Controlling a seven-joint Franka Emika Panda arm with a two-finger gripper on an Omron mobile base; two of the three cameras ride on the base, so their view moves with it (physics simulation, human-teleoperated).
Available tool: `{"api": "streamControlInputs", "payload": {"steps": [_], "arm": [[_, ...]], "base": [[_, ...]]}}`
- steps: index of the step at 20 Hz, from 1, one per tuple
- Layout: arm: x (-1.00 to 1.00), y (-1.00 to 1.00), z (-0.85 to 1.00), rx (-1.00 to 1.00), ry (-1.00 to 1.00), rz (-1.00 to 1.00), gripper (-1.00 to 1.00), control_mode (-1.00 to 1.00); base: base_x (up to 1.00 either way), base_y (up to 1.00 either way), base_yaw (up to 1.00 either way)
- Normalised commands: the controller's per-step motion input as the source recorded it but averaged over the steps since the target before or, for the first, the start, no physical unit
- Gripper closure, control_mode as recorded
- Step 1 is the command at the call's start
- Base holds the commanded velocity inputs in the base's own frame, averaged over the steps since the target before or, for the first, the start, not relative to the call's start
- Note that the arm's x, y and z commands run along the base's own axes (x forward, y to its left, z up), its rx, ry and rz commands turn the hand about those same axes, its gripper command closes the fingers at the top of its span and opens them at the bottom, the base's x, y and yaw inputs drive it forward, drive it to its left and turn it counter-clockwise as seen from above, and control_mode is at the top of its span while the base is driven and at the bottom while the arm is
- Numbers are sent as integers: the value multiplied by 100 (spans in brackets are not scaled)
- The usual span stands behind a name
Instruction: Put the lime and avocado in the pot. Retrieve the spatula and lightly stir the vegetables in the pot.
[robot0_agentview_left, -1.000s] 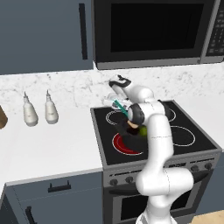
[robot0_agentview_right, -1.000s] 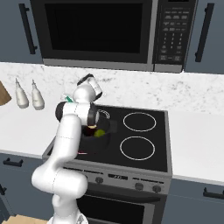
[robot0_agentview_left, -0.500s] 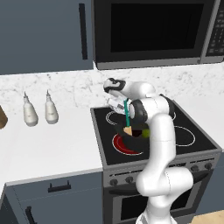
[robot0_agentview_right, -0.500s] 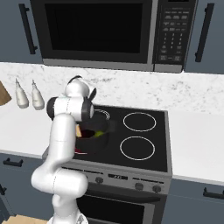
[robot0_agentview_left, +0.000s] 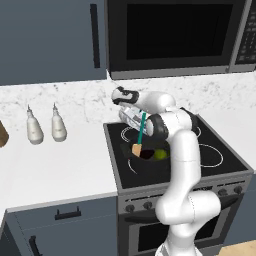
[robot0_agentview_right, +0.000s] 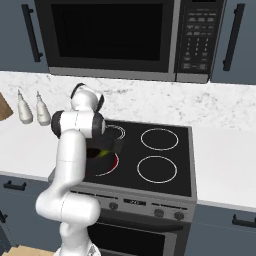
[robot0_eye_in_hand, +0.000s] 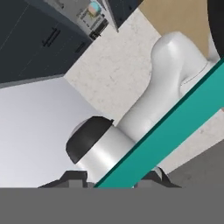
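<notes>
A: Where is the slim spatula with the teal handle and tan square blade?

B: It hangs steeply over the low dark grey round pot, blade down, the blade at the pot's left rim in the left base view. In the hand view the teal handle runs up between the two dark finger tips.

A: So the white arm's two-finger gripper has it?

B: Yes, the jaws are closed narrowly on the handle, near its upper end above the pot.

A: And the fruit?

B: The small round yellow-green lime lies inside the pot, right of the blade; from the right base view it shows beside the arm. A dark shape next to it may be the avocado, but I cannot tell.
</notes>
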Motion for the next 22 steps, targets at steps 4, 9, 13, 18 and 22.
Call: {"api": "streamControlInputs", "payload": {"steps": [4, 9, 13, 18, 22], "arm": [[-6, -65, 16, 1, 0, -8, 100, -100], [6, -66, 12, 0, 1, -10, 100, -100], [5, -24, -42, 0, 1, -1, 100, -100], [-2, -9, -39, 2, -3, 0, 100, -100], [-40, -11, 8, 6, -3, 0, 100, -100]], "base": [[0, 0, 0], [0, 0, 0], [0, 0, 0], [0, 0, 0], [0, 0, 0]]}}
